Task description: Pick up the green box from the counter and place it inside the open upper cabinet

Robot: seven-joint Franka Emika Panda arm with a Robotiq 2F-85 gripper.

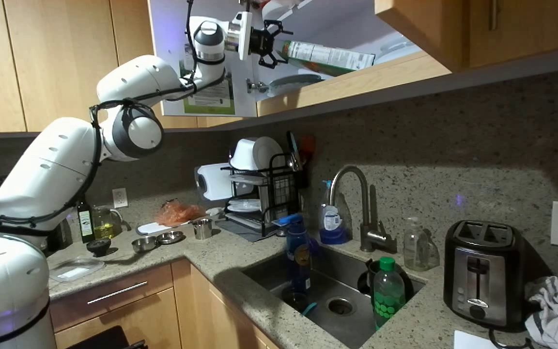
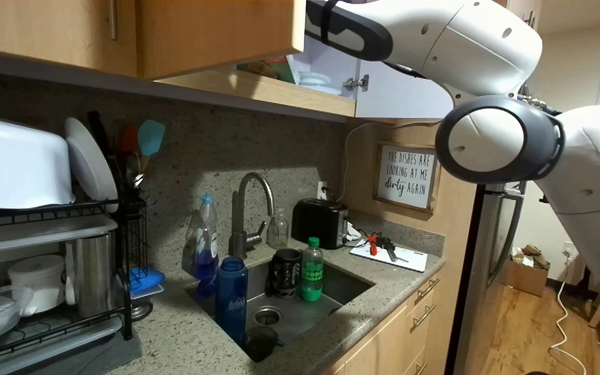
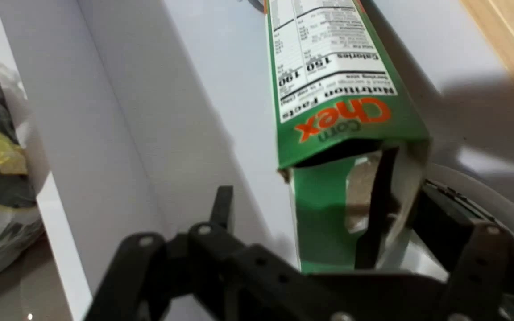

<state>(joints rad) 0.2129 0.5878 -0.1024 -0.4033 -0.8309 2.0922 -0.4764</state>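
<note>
The green box (image 1: 331, 55) lies on its side inside the open upper cabinet (image 1: 356, 80). Its white nutrition panel and one end show. In the wrist view, the opened, torn end of the green box (image 3: 350, 120) faces my gripper (image 3: 330, 209). My gripper (image 1: 286, 47) is open, with one finger on each side of the box's end and a visible gap at the left finger. Whether the right finger touches the box is unclear. In an exterior view, a part of the box (image 2: 282, 69) shows over the cabinet's lower edge (image 2: 279, 91); the gripper is hidden there. The counter (image 1: 221, 261) is below.
Plates (image 1: 291, 83) and other dishes (image 2: 314, 83) stand in the cabinet near the box. Open cabinet doors flank the opening (image 1: 419, 29) (image 1: 211, 92). Below are a dish rack (image 1: 264, 194), faucet (image 1: 364, 208), sink with bottles (image 1: 337, 329), and toaster (image 1: 482, 271).
</note>
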